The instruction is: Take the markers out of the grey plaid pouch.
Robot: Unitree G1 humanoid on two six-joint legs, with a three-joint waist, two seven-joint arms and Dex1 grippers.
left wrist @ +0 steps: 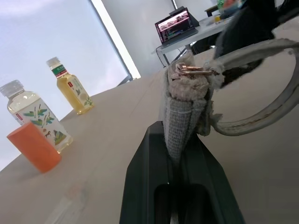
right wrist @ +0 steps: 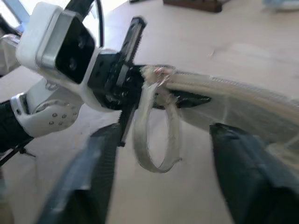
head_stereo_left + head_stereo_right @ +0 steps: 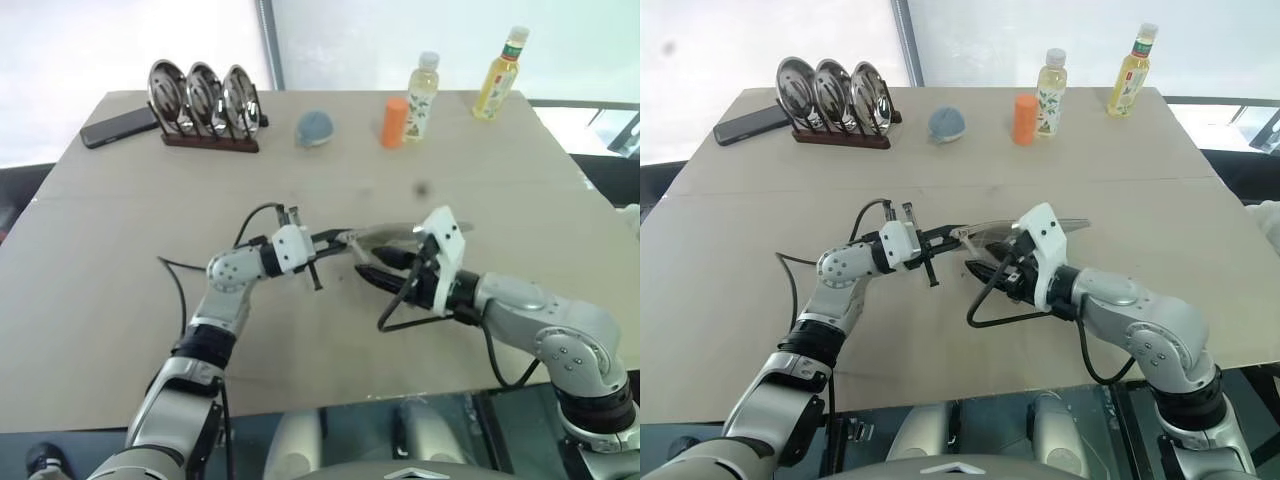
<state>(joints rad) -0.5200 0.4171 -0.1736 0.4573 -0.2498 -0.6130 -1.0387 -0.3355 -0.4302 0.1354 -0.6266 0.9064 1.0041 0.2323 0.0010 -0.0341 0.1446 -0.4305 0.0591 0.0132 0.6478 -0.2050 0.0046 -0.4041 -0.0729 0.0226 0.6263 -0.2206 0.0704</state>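
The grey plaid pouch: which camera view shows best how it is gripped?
The left wrist view: the grey plaid pouch end sits pinched between the left hand's fingers. The right wrist view shows its pale loop; the eye views show it edge-on between both hands.

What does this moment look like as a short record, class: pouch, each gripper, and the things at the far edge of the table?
pouch: grey plaid pouch, lifted off the table, one end pinched, loop strap hanging from that end
left gripper: jaws shut on the pouch's end by the zip pull
right gripper: jaws apart, either side of the strap, holding nothing
marker: none visible
far edge: phone, rack of metal plates, ball, orange container, two bottles
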